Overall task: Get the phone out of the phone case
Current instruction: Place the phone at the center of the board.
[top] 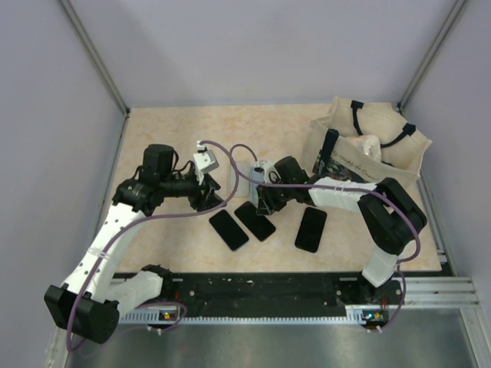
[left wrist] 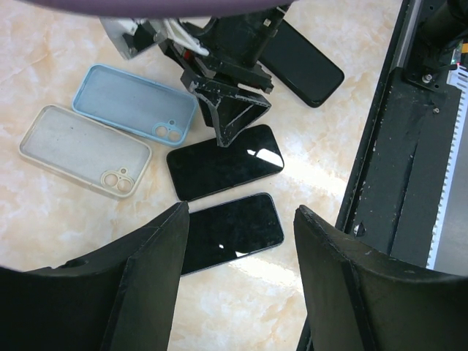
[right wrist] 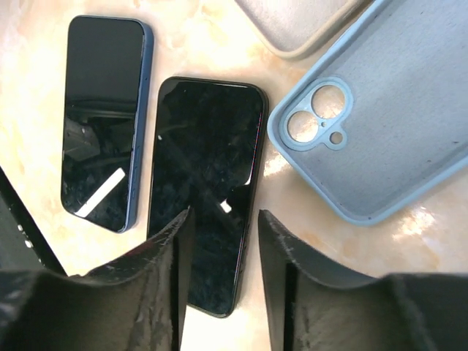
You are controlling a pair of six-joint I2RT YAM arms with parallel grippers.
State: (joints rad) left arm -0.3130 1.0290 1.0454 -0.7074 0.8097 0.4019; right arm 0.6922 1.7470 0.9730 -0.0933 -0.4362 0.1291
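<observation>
The glossy black phone lies bare beside the empty pale-blue silicone case, so the right pincer hangs parted above it; left pincer gapes, holding nothing.

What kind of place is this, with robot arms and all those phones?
Probably a robot testing booth, not a home or shop. Plain grey walls with metal corner posts box in a table, two robot arms are bolted at its near edge, and phones and empty cases lie spread out.
</observation>
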